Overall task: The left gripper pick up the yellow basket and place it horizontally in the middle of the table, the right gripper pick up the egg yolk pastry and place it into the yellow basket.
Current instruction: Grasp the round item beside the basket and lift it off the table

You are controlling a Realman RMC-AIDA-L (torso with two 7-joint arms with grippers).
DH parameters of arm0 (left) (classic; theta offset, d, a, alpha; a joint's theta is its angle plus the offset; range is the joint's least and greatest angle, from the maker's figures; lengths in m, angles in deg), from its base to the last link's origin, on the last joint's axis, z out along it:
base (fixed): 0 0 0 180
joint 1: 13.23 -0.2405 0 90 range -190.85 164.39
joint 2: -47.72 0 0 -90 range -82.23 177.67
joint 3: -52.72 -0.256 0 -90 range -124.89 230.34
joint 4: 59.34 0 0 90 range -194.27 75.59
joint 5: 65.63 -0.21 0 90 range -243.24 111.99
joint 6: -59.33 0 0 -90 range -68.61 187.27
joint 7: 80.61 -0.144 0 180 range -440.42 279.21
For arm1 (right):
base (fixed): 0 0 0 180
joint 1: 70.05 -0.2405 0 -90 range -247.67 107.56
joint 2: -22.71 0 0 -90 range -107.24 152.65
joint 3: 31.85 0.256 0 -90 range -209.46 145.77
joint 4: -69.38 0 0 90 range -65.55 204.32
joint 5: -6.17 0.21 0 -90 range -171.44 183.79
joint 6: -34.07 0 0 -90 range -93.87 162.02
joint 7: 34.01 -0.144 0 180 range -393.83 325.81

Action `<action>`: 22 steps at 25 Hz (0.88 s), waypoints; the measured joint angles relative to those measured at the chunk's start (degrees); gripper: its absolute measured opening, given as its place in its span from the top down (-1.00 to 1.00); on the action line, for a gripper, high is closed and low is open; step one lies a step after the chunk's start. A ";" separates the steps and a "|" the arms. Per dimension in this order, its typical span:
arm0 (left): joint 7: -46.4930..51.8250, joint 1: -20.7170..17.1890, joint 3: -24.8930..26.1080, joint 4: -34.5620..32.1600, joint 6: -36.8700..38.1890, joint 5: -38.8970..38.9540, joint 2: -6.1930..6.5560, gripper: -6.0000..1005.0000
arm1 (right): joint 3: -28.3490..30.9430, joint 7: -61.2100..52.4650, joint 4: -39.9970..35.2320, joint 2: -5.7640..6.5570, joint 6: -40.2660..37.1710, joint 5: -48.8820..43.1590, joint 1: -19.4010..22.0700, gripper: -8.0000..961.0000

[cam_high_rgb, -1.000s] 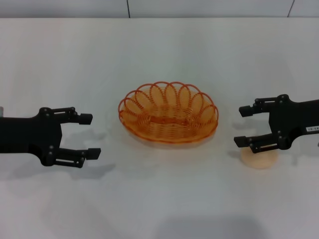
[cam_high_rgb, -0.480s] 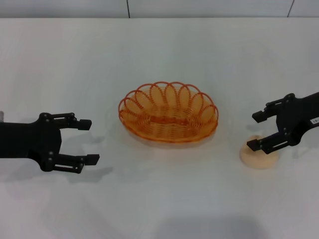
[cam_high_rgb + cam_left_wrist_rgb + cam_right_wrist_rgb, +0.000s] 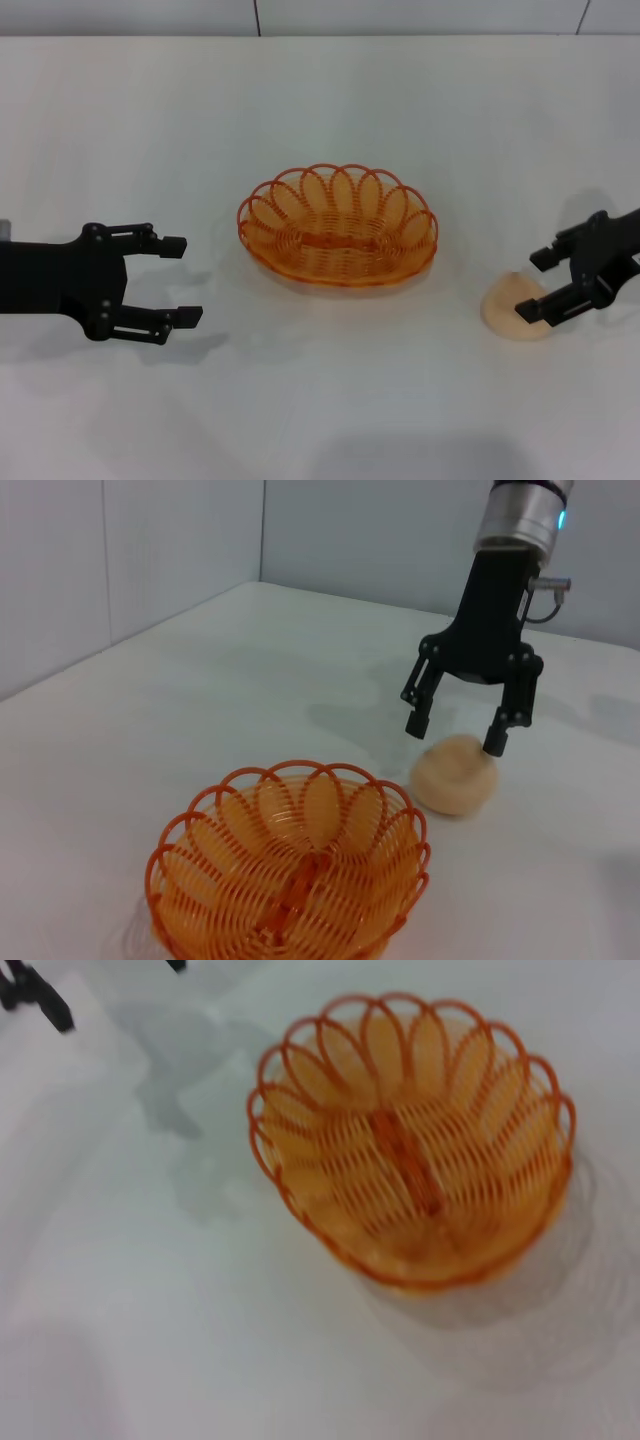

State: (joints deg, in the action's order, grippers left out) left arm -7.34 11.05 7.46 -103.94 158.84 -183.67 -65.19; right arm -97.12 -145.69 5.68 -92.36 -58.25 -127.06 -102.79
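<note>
While spread white under everything, the table (image 3: 320, 110) carried the yellow basket (image 3: 338, 226) upright near its centre, nothing inside. At nine o'clock from the basket, well apart: the left gripper (image 3: 178, 281), jaws wide, holding nothing. At about four o'clock from the basket: the right gripper (image 3: 537, 285), jaws wide, one fingertip over the egg yolk pastry (image 3: 508, 310), not closed on it. Pastry resting on the table.

Right gripper (image 3: 542, 283) covers part of egg yolk pastry (image 3: 512, 312); arm cut by frame edge. Right wrist view blurred.
</note>
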 joint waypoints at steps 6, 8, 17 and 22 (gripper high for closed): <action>0.08 -0.04 0.00 -0.11 -0.01 0.00 -0.03 -0.72 | -0.09 -0.17 0.62 -0.14 -0.16 -0.46 0.09 -0.57; 0.10 -0.11 0.00 -0.12 -0.01 0.00 -0.04 -0.72 | -0.23 0.04 0.62 -0.15 -0.26 -0.48 0.24 -0.57; 0.12 -0.52 0.00 -0.13 0.20 0.00 -0.17 -0.72 | -1.27 0.58 0.61 -0.15 -0.37 -0.19 0.43 -0.13; 0.12 -0.67 0.00 -0.14 0.22 0.01 -0.26 -0.72 | -1.72 0.94 0.61 -0.20 -0.26 -0.15 0.48 0.42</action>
State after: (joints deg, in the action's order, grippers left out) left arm -7.22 10.38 7.46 -104.08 159.06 -183.66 -65.45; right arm -98.84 -144.75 6.28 -92.57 -58.51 -127.21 -102.31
